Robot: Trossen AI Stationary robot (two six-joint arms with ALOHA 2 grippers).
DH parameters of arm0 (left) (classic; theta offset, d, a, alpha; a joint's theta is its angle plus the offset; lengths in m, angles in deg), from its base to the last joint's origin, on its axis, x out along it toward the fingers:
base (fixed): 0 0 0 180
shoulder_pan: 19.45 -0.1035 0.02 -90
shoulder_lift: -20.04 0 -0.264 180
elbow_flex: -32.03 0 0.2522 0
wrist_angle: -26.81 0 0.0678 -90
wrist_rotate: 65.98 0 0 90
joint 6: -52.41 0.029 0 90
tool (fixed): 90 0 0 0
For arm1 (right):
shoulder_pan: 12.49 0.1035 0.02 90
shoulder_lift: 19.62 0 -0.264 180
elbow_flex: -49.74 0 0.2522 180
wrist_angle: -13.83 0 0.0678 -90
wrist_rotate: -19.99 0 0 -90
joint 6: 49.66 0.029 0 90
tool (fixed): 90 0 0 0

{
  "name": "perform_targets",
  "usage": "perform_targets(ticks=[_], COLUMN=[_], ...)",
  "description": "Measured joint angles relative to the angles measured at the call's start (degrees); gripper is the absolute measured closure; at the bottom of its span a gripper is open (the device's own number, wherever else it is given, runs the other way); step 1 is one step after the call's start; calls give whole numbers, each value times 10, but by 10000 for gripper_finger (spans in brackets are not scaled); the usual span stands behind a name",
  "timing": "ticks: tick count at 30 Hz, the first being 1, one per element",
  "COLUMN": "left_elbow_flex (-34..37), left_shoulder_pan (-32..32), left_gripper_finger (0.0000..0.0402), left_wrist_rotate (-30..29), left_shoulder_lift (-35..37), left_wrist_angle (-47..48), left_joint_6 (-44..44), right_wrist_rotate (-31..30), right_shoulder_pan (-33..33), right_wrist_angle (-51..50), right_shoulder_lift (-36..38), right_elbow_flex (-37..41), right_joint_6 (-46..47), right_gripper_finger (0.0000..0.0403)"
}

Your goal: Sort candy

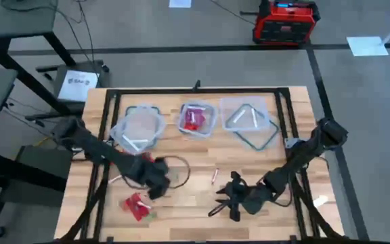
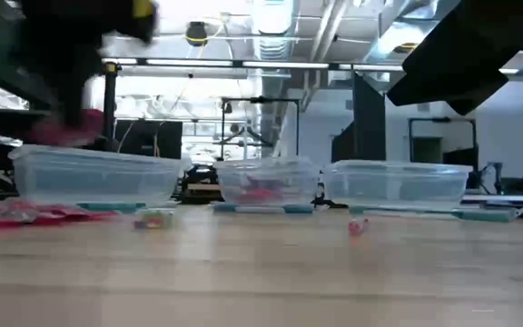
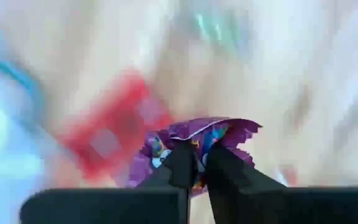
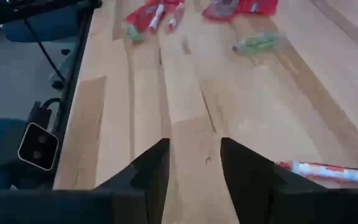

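Left pincer [image 3: 194,163] clamped on a purple candy [image 3: 197,140].
It hangs just beside the red candy pile [image 1: 135,205] on the desk [image 1: 195,217]; right pincer [image 4: 194,165] waits apart, well clear of that pile.

Grey floor [image 1: 181,54], red case [image 1: 284,22], ceiling strip lights [image 2: 271,14]

We see a purple-wrapped candy [image 3: 194,140] pinched at its crinkled edge. Red candies [image 1: 135,205] lie clustered on the wooden tabletop. More red pieces [image 1: 195,116] sit in the middle tub. One pink piece [image 1: 214,176] lies alone.
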Motion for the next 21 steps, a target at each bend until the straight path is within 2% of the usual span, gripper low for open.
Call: perform_targets(ticks=[3,9,13,17,21], left_elbow_flex=[-12,-13,-13,-13,-13], left_shoulder_pan=[-59,-183,-249,-299,-322], left_gripper_finger=[391,391,391,384,352], left_wrist_rotate=[-57,-55,-55,-54,-41], left_shoulder_lift=[1,-6,-6,-6,-6], left_wrist_angle=[-70,-286,-374,-410,-429], left_joint_6=[91,264,333,351,404], right_wrist_rotate=[0,1,2,1,-11], right_shoulder_pan=[0,0,1,5,5], right_wrist_angle=[0,-1,-15,-20,-22], right_shoulder_lift=[0,0,0,0,0], right_elbow_flex=[0,0,0,0,0], right_joint_6=[0,0,0,-2,-11], right_gripper_finger=[271,271,271,271,271])
